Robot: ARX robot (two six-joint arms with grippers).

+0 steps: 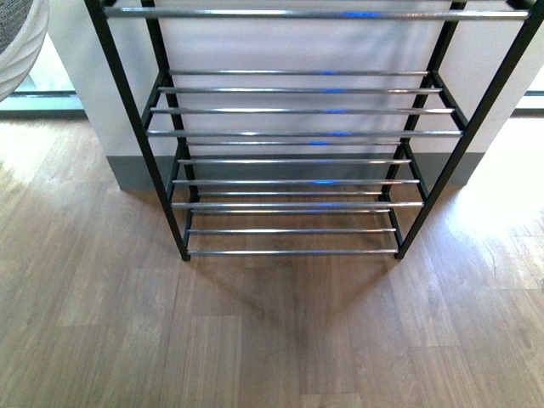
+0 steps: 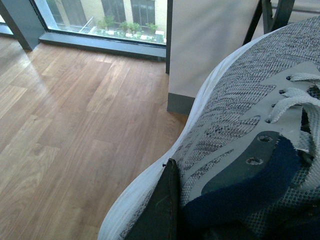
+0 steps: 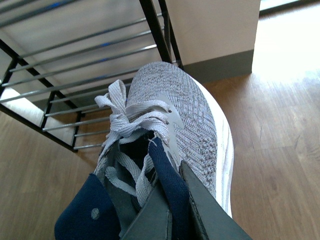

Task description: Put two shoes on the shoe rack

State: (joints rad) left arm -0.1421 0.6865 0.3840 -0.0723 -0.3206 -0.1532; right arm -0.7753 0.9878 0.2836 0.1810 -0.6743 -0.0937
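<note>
- The right gripper (image 3: 175,210) clenches one grey sneaker (image 3: 185,100) by its collar, toe pointing at the shoe rack (image 1: 293,133) close ahead.
- The left gripper (image 2: 195,205) pinches the other sneaker (image 2: 235,100), held left of the rack.

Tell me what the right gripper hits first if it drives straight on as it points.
Likely the rack, at the rods near its side frame: the right gripper, shut on a sneaker, aims the toe there. Depth is unclear.
</note>
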